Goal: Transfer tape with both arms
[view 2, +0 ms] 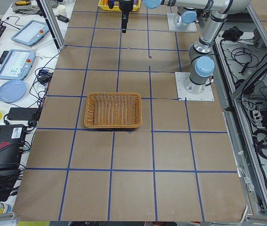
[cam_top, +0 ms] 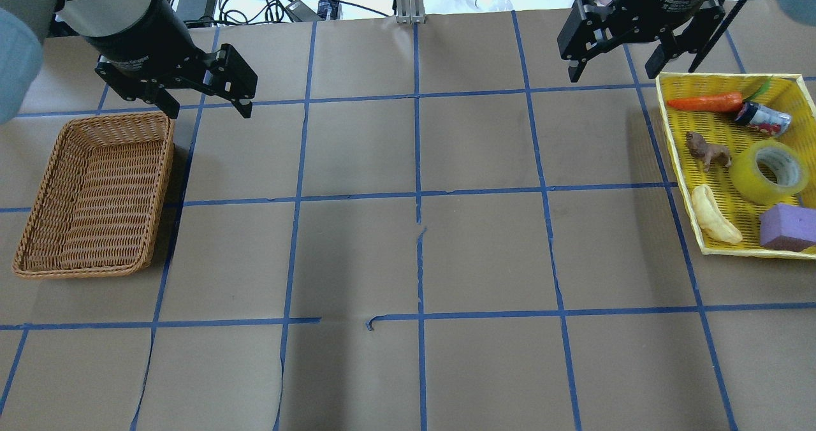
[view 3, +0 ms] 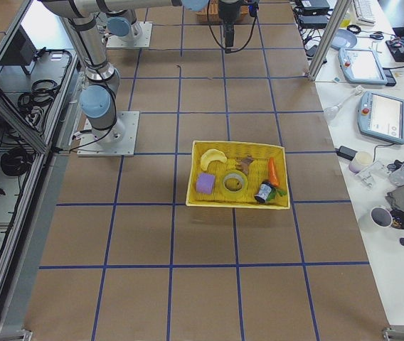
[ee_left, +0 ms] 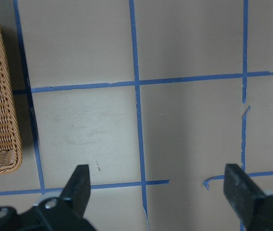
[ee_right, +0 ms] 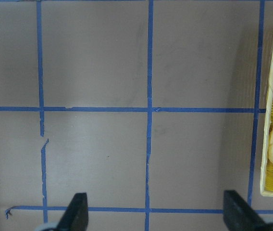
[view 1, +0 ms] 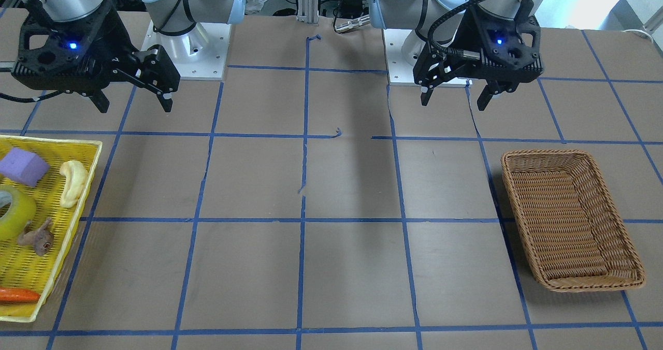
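Both tools hang spread and empty: our right tool (cam_top: 612, 73) near the yellow tray (cam_top: 677, 163), our left tool (cam_top: 207, 104) by the wicker basket (cam_top: 95, 266). The tape (cam_top: 752, 176) lies in the tray, crowded between a toy dog (cam_top: 707, 152) and a purple block (cam_top: 787, 227). We risk knocking those neighbours, or dropping the slick roll at handover.

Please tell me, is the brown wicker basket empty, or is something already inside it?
Empty. The overhead and front-facing views show only bare weave inside the wicker basket; the tape lies in the yellow tray.
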